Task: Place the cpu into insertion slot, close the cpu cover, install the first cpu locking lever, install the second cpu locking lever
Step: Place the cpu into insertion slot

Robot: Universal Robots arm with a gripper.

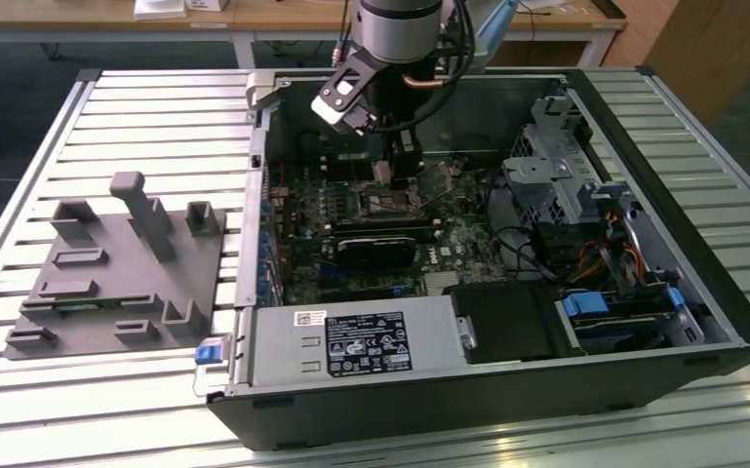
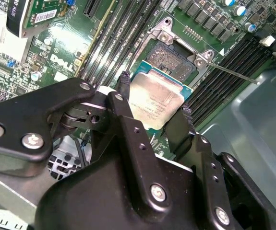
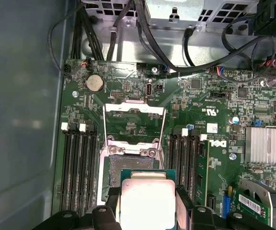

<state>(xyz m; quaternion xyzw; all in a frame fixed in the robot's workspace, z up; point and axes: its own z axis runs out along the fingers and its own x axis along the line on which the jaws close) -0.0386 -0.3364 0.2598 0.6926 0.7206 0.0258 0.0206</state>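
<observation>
My gripper is shut on the cpu, a flat square chip with a silvery top, its two black fingers pressing on opposite edges. The cpu hangs just above and slightly off the insertion slot, whose dark square lies bare on the green motherboard. Beyond the slot, the cpu cover stands swung open on its hinge. A thin metal locking lever sticks out from the socket corner. In the exterior view the gripper reaches down into the open computer case above the slot.
Long black memory slots flank the socket on both sides. A silver heatsink and black cables lie nearby. The case walls ring the board, with a power supply at the front. A grey fixture sits at the exterior view's left.
</observation>
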